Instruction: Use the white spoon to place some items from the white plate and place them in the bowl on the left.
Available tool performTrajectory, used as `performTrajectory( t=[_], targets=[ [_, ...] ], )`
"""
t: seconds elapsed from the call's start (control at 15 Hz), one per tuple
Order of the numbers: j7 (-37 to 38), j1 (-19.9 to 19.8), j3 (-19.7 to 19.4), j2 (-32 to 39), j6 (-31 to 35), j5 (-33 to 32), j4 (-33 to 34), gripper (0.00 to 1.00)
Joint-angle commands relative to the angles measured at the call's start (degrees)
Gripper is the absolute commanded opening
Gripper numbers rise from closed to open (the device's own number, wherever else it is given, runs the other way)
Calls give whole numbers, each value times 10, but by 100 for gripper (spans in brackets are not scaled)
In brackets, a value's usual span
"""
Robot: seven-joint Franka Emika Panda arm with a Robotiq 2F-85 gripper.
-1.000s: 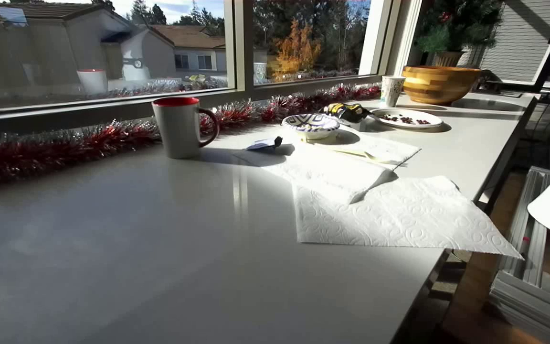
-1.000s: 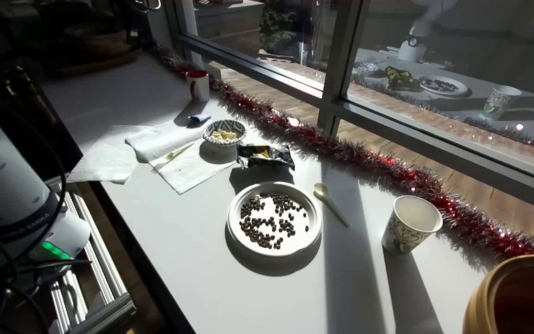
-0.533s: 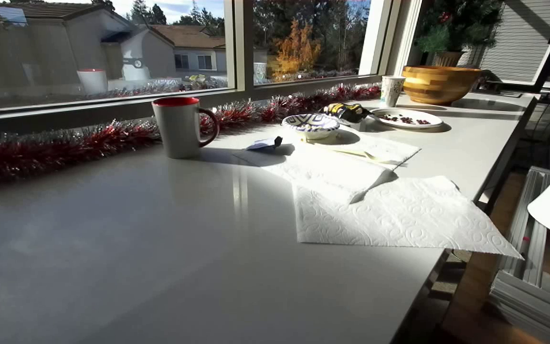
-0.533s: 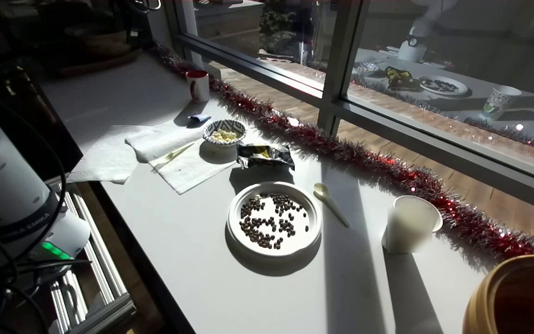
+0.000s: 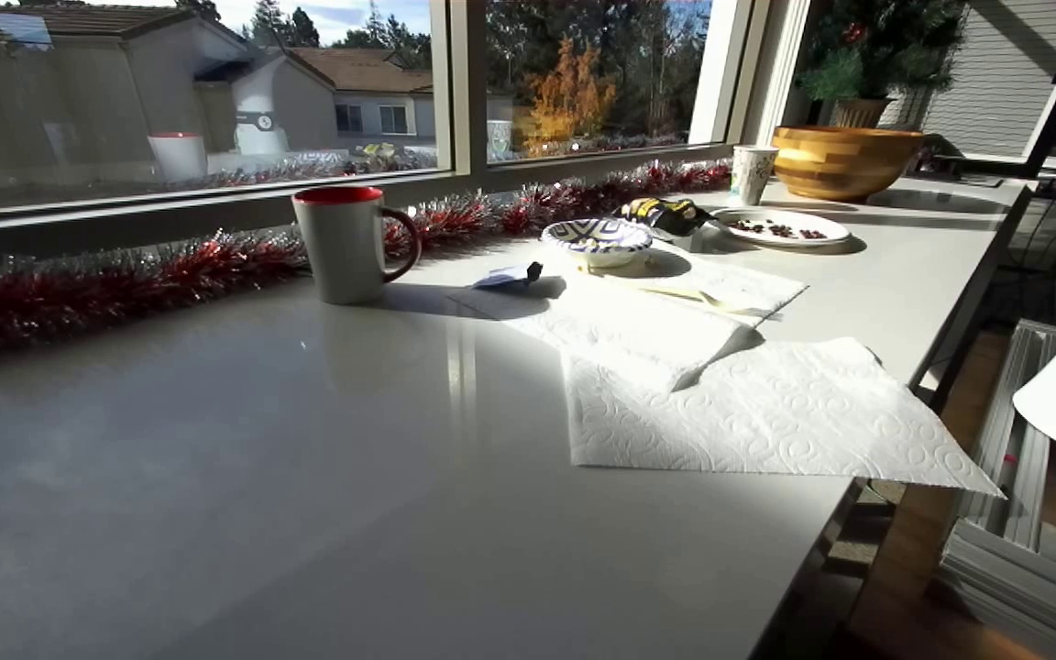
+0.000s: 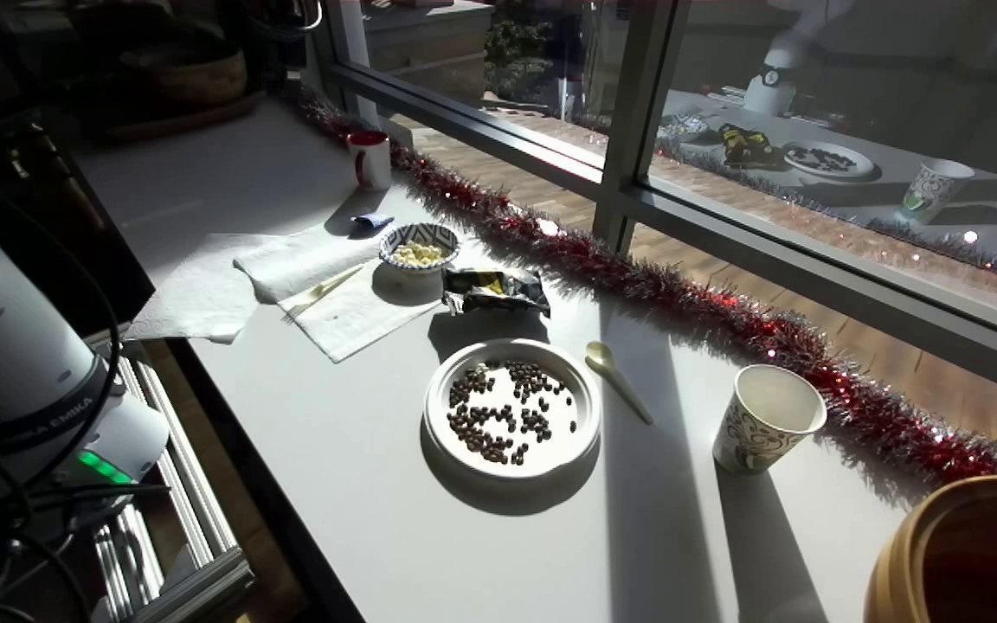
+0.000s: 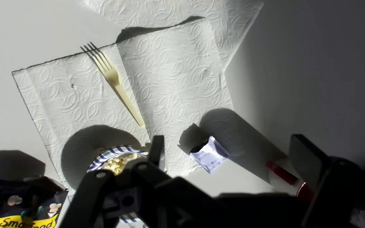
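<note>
A: What could go wrong?

B: In an exterior view, a snack bag (image 5: 661, 214) lies between the white plate (image 5: 808, 220) and the bowl (image 5: 588, 229). The dark bits (image 5: 811, 234) are loose, so a tipped load would probably scatter along that stretch.

A: And the jaws?

B: In the wrist view they're spread wide, pinching nothing. They overlap the bowl and the mug (image 7: 282, 173) there; they hang well above both, so only a low swing might knock either. A pale fork (image 7: 126, 101) lies there too, on a paper towel (image 7: 173, 79); mistaking it for the right tool would spoil the scooping.

A: Where is that tool?

B: In an exterior view, the white spoon (image 6: 623, 387) rests on the desk (image 6: 360, 467), just beside the plate. It's thin, so jaws stopping high would likely miss it, and jaws pressing low would jam on the desk. A sideways nudge could push it into the rim.

A: Which way does it point?

B: Its long axis slants across that view. The scoop end is at upper left, beside the plate; the handle runs off to lower right, away from the plate, stopping short of the paper cup (image 6: 754, 439). I'd grip across the handle.
</note>
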Motion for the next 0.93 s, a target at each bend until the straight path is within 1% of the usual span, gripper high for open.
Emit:
performTrajectory(
  t=[0.0,0.13,0.33,0.53,0.87],
  targets=[
    [54,-43,-24,1,16,-23,-3,100],
    [73,-71,-47,9,10,-31,-1,100],
    [89,-114,-87,24,30,-32,-6,100],
    [93,-154,-132,49,78,-29,-12,100],
    [112,-203,-197,99,188,-18,-23,100]
  ],
)
